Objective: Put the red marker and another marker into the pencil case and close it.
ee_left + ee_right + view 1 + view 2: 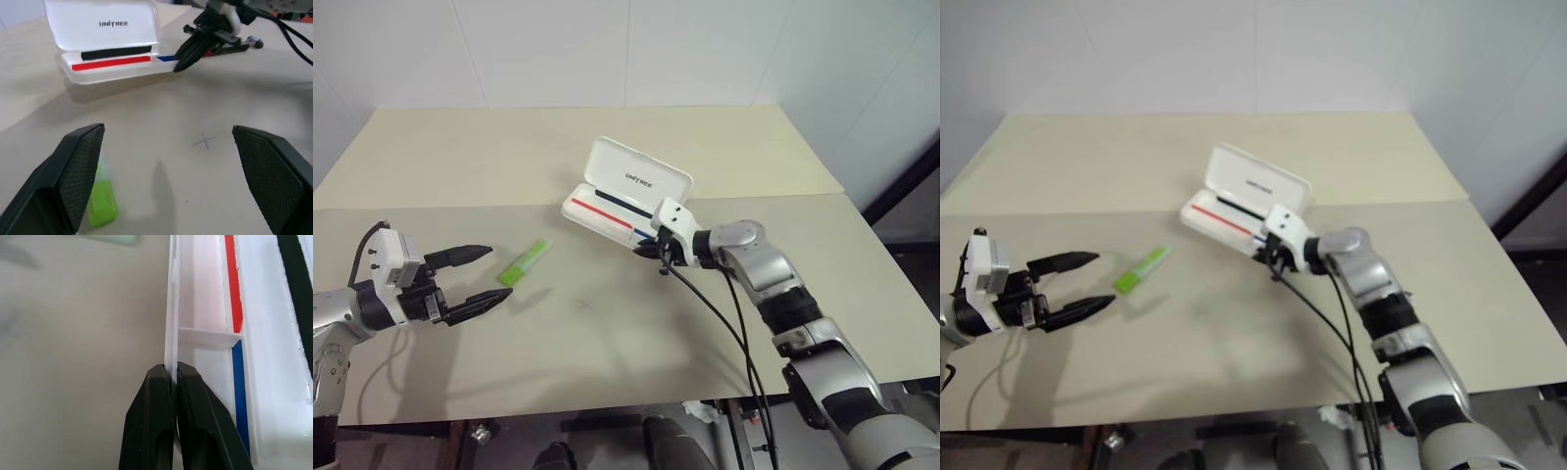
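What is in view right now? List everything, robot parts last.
table: 1, beige, under everything.
pencil case: 1, white, mid-table, open with the lid raised, red-and-blue stripe on its tray.
green highlighter: 1, light green, flat on the table between the left gripper and the case.
cross mark: 1, faint grey, on the table in front of the case.
left gripper: 1, black fingers, open, beside the highlighter, apart from it.
right gripper: 1, black fingers, shut, tips at the case's front rim.
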Controlling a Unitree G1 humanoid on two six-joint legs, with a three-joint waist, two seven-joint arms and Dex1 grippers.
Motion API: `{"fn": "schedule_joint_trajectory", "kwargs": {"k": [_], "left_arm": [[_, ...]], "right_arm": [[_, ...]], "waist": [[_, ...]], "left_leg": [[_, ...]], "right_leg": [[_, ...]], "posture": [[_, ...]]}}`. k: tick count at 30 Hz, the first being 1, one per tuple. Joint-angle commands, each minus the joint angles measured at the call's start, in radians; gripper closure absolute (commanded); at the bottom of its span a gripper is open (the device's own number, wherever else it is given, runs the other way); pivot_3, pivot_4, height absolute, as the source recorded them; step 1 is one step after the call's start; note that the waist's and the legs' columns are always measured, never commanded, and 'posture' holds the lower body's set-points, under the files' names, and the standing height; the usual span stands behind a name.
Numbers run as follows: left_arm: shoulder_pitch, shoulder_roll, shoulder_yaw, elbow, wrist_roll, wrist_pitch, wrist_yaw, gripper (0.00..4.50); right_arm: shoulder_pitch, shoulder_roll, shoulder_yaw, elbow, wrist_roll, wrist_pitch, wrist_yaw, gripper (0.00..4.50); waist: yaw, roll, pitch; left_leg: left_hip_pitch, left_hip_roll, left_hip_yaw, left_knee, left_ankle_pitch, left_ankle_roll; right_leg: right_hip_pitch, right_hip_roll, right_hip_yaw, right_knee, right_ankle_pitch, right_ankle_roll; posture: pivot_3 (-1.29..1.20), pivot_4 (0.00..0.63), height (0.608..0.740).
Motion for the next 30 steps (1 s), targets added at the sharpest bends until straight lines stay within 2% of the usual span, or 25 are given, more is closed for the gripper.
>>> {"fn": "schedule_joint_trajectory", "kwargs": {"k": [1, 6, 12, 19, 30], "left_arm": [[-0.015, 0.003, 0.019, -0.006, -0.032, -0.006, -0.008, 0.00], [-0.012, 0.001, 0.025, 0.018, -0.038, -0.015, -0.028, 0.00], [-0.006, 0.003, 0.031, 0.048, -0.045, -0.029, -0.059, 0.00], [0.014, 0.000, 0.033, 0.036, -0.045, -0.037, -0.062, 0.00], [0.056, 0.015, 0.047, 0.030, -0.056, -0.027, -0.079, 0.00]], "right_arm": [[0.061, -0.056, -0.037, -0.186, 0.062, -0.085, 0.077, 4.46], [0.171, -0.183, 0.000, -0.397, 0.091, -0.024, 0.187, 4.46], [0.224, -0.256, 0.070, -0.529, 0.063, 0.045, 0.220, 4.46], [0.263, -0.247, 0.147, -0.531, -0.031, 0.018, 0.154, 4.46], [0.285, -0.291, 0.112, -0.461, -0.051, -0.112, 0.153, 4.46]], "waist": [[0.002, 0.000, 0.000], [0.007, 0.000, 0.000], [0.010, 0.000, 0.000], [0.026, 0.000, 0.000], [0.029, 0.000, 0.000]], "left_leg": [[0.000, 0.000, 0.000, 0.000, 0.000, 0.000], [0.000, 0.000, 0.000, 0.001, 0.000, 0.000], [0.001, 0.000, 0.000, 0.001, 0.000, 0.000], [0.001, 0.000, 0.000, 0.001, 0.000, 0.000], [0.001, 0.000, 0.001, 0.001, 0.000, 0.000]], "right_leg": [[0.000, 0.000, 0.000, 0.000, 0.000, 0.000], [0.000, 0.000, 0.000, 0.000, 0.000, 0.001], [0.000, 0.000, 0.000, 0.001, -0.001, 0.000], [0.000, 0.000, 0.000, 0.000, -0.001, -0.001], [0.000, 0.000, 0.000, -0.001, -0.001, -0.001]], "posture": [[0.00, 0.150, 0.740], [0.00, 0.150, 0.740], [0.00, 0.150, 0.740], [0.00, 0.150, 0.740], [0.00, 0.150, 0.740]]}}
